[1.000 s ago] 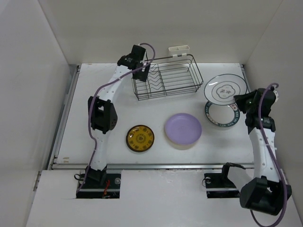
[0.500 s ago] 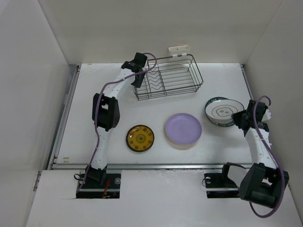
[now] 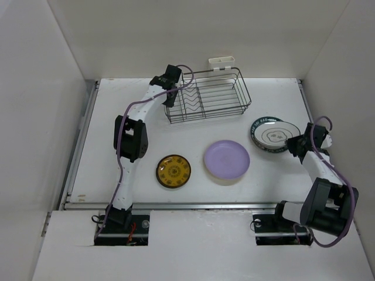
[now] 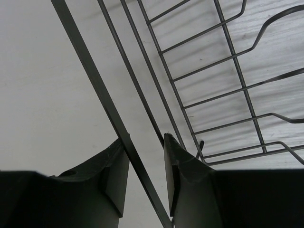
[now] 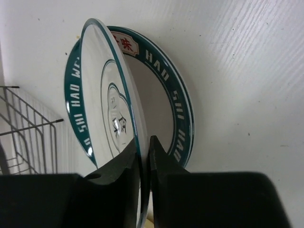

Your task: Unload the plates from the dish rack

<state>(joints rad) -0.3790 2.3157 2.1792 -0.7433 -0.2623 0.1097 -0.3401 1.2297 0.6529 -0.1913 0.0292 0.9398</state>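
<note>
Laying the white dark-rimmed plate (image 5: 107, 109), pinched edgewise in the right gripper (image 5: 142, 147), gently flat onto the teal lettered plate (image 5: 183, 128) near the dish rack (image 4: 85, 61) looks wise, while the left gripper (image 4: 145, 142), fingers narrowly parted, straddles the rack's rim wire.

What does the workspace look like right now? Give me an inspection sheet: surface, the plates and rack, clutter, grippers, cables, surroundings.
Surface: white table, flat, no spills seen.
Job's things: the dark wire dish rack holds no plates. In front of it lie the small dark gold-centred plate and the plain lavender plate, flat; a pale edge shows under the lavender one. The white dark-rimmed plate hangs tilted over the teal-banded plate.
Clutter: nothing seen.
Grippers: left gripper straddles the rack's rim wire, jaws slightly apart; right gripper pinches the white plate's rim.
Cables: a purple cable runs along each arm.
Surroundings: white walls on three sides; small white plastic holder on the rack's far side.
</note>
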